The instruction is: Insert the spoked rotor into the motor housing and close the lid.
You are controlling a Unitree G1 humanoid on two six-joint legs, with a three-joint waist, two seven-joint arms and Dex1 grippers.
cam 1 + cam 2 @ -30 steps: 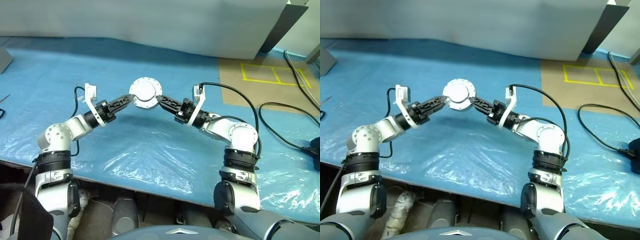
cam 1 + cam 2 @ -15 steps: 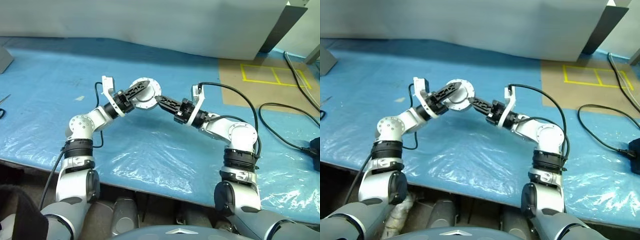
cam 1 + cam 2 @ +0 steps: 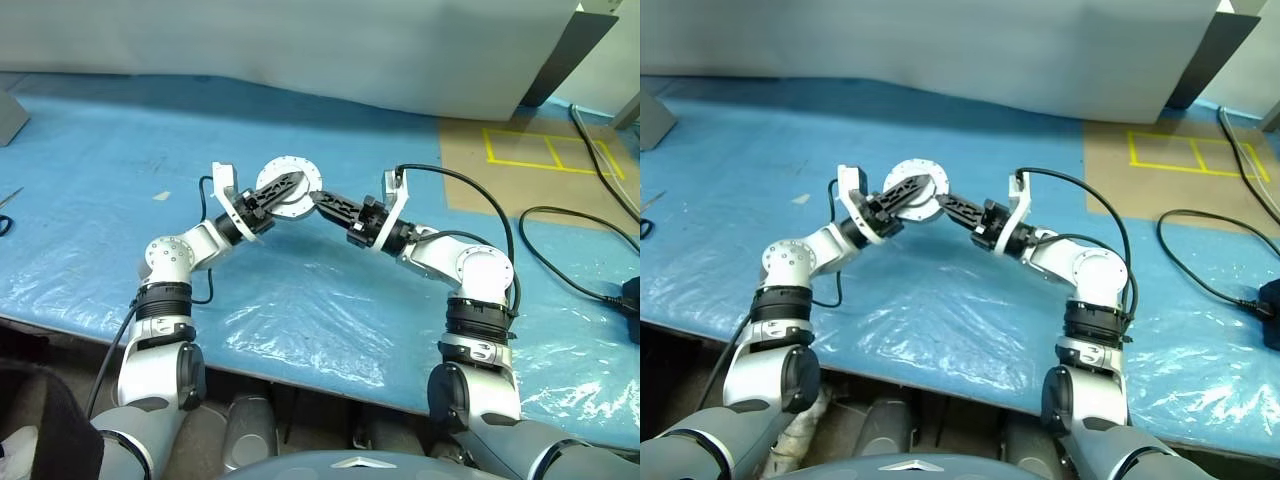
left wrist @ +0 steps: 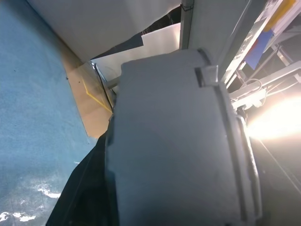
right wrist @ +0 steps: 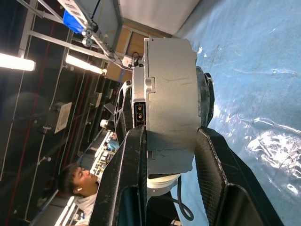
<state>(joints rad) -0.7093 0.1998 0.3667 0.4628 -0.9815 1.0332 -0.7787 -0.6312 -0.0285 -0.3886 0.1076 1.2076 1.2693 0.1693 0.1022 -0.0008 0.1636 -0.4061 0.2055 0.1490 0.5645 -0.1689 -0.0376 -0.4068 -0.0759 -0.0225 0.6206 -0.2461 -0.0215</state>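
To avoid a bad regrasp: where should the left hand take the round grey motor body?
Take it at its free left rim, coming from the robot's left and pinching across the two flat faces. The round grey motor body is a short drum, and the right hand clamps its faces at the right rim.

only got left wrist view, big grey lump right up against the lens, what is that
observer: The housing, held up in the air over the blue table.
operator: whats holding it up
observer: The right gripper clamps it, one finger on each flat face.
operator: and where is my left gripper on it
observer: The left gripper comes in from the left and lies across the housing's round face.
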